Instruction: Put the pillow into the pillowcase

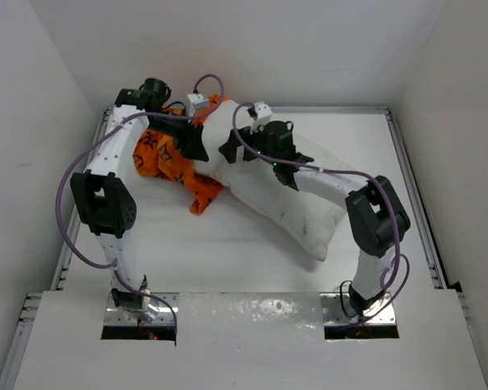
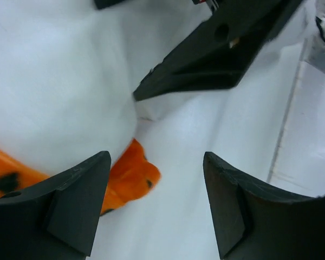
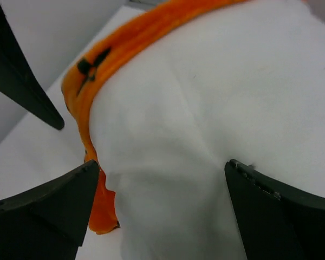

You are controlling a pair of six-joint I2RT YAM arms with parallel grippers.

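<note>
Left fingers [image 2: 70, 206] and right fingers [image 3: 49, 211] stand spread, gripping nothing. The pillow [image 1: 285, 203] lies diagonally on the worktop [image 1: 228, 260], far end touching the bunched pillowcase [image 1: 164, 162]. Unheld, that fabric may slide away when pushed.

Overhead camera looks down; both wrist cameras closely share the pillow [image 3: 206, 108].

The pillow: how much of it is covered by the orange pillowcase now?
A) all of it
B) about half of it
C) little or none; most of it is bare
C: the white pillow lies mostly bare, and the pillowcase is bunched only at its far left end.
</note>
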